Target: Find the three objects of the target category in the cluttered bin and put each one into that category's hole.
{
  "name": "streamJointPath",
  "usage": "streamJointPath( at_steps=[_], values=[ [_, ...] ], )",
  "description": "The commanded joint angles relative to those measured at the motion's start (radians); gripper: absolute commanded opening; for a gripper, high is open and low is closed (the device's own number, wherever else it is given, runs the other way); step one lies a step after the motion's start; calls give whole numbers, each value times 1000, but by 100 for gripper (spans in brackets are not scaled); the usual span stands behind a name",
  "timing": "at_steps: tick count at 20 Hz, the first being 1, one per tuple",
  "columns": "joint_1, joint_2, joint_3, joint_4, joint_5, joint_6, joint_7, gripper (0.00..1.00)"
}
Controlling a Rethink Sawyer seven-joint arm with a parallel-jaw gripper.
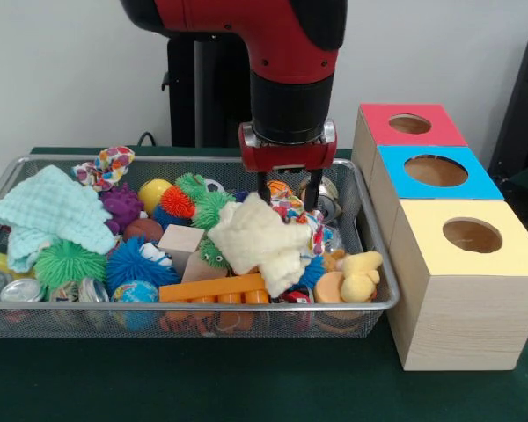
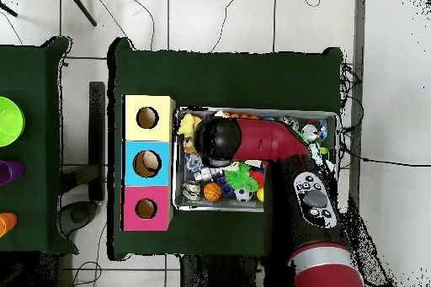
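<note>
Three boxes beside the wire bin [image 1: 370, 230], my tool [image 1: 288, 200] down among the clutter.

I see the tool's two dark fingers [image 1: 262, 187] standing apart, hanging just over the cream fuzzy cloth [image 1: 262, 242] near the bin's middle, gripping nothing. The red-topped box [image 1: 411, 125], blue-topped box [image 1: 436, 170] and yellow-topped box [image 1: 472, 236], one round hole each, stand in a row touching the bin's side on the green worktop [image 1: 246, 378]. A mint cloth [image 1: 55, 211] lies at the bin's opposite end, and an orange plastic block [image 1: 213, 288] sits against its front wall.
</note>
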State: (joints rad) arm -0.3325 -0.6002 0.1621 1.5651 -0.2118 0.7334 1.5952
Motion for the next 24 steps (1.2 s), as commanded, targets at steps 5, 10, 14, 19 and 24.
streamJointPath(
  at_steps=[5,10,14,19,24],
  values=[
    [49,0,-91,11,51,-63,278,100],
    [81,9,-118,-15,83,-30,303,100],
    [86,2,-126,-2,95,-43,288,100],
    [56,-11,-118,43,100,-92,245,100],
    [38,-6,-111,76,103,-147,235,100]
  ],
)
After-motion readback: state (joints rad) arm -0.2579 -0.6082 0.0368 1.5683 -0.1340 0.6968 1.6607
